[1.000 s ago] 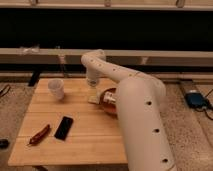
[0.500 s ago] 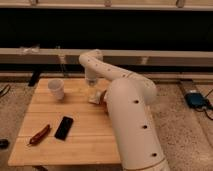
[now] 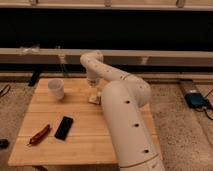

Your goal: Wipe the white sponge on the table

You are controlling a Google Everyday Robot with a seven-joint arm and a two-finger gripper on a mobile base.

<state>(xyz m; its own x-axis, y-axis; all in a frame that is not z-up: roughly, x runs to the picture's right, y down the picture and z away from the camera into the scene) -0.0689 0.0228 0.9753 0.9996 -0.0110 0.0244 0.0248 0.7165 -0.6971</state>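
Observation:
The white sponge [image 3: 93, 99] lies on the light-brown wooden table [image 3: 80, 145], near the middle of its far half. My gripper [image 3: 93, 93] reaches down from the bent white arm [image 3: 125, 115] and is held just above the sponge, hiding part of it. The arm's big forearm covers the right part of the table.
A white paper cup [image 3: 56, 88] stands at the far left of the table. A black phone [image 3: 63, 127] and a red object [image 3: 39, 135] lie near the front left. A grey ledge [image 3: 165, 56] runs behind the table. A blue device [image 3: 196, 99] lies on the floor at right.
The arm has moved down a little. The gripper and the sponge under it are in about the same place as before.

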